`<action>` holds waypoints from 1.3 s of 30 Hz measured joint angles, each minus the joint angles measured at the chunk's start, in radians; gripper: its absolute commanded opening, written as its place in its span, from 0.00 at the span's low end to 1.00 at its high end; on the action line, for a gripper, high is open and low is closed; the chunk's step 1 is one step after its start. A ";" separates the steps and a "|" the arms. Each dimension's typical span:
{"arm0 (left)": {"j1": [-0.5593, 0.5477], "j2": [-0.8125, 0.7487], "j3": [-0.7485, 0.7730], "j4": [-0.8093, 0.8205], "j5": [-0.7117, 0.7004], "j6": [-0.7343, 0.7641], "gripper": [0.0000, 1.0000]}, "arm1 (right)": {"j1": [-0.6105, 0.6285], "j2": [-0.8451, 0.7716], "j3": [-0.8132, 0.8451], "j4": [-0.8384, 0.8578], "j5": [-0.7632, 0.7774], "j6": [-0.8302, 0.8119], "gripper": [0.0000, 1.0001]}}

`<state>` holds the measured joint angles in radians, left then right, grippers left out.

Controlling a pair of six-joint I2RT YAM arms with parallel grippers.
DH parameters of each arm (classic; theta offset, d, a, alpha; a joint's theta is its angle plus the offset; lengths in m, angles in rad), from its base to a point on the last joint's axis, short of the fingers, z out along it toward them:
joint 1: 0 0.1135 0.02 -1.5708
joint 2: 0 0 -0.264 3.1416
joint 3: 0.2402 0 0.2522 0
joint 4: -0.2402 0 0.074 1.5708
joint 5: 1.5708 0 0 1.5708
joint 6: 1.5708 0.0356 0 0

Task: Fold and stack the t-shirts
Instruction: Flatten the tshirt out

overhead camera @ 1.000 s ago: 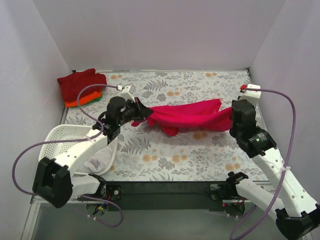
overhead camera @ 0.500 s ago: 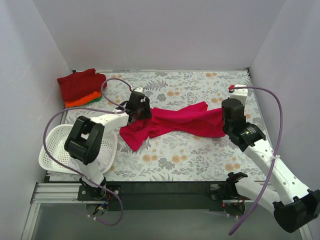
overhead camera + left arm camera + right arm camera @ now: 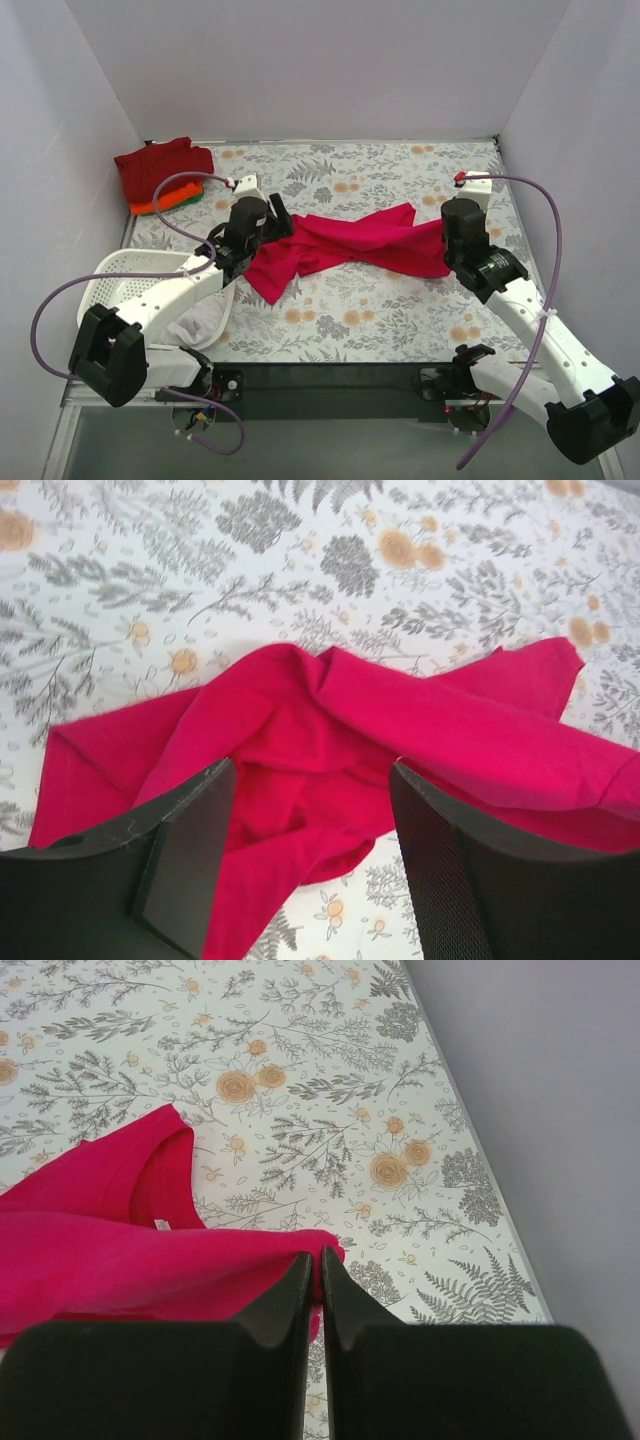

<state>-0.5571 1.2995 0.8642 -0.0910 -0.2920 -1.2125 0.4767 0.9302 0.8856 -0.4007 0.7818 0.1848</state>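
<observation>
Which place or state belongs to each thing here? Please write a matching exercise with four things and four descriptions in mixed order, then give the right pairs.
Things:
1. left end effector
2. right end effector
3. folded stack of t-shirts
4. white basket

Descriptions:
A. at the near left side of the table
B. shut on an edge of the pink-red t-shirt
C. in the far left corner of the table
D. open, above the pink-red t-shirt

Pairs: 1-D, 2-B, 3-C, 4-A
</observation>
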 measured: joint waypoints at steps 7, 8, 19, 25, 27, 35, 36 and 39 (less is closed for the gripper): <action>-0.016 -0.010 -0.150 -0.055 -0.033 -0.066 0.56 | -0.004 0.018 -0.006 0.016 -0.022 0.001 0.01; -0.016 -0.001 -0.169 -0.070 -0.034 -0.076 0.56 | -0.004 0.018 -0.008 0.016 -0.024 0.001 0.01; -0.016 0.006 -0.231 -0.017 -0.034 -0.105 0.56 | -0.005 0.012 -0.018 0.023 -0.034 0.001 0.01; -0.016 0.072 -0.236 0.068 -0.029 -0.105 0.53 | -0.005 0.011 -0.018 0.028 -0.034 0.000 0.01; -0.016 0.088 -0.240 0.092 -0.030 -0.104 0.52 | -0.005 0.011 -0.020 0.031 -0.034 0.000 0.01; -0.016 0.136 -0.247 0.171 -0.047 -0.101 0.50 | -0.005 0.011 -0.033 0.035 -0.040 -0.001 0.01; -0.016 0.146 -0.247 0.175 -0.050 -0.101 0.50 | -0.005 0.011 -0.033 0.035 -0.042 -0.001 0.01; -0.016 0.171 -0.247 0.182 -0.061 -0.101 0.49 | -0.005 0.014 -0.033 0.035 -0.047 -0.001 0.01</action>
<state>-0.5735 1.4708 0.6174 0.0906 -0.3531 -1.3132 0.4717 0.9443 0.8524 -0.3656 0.7353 0.1837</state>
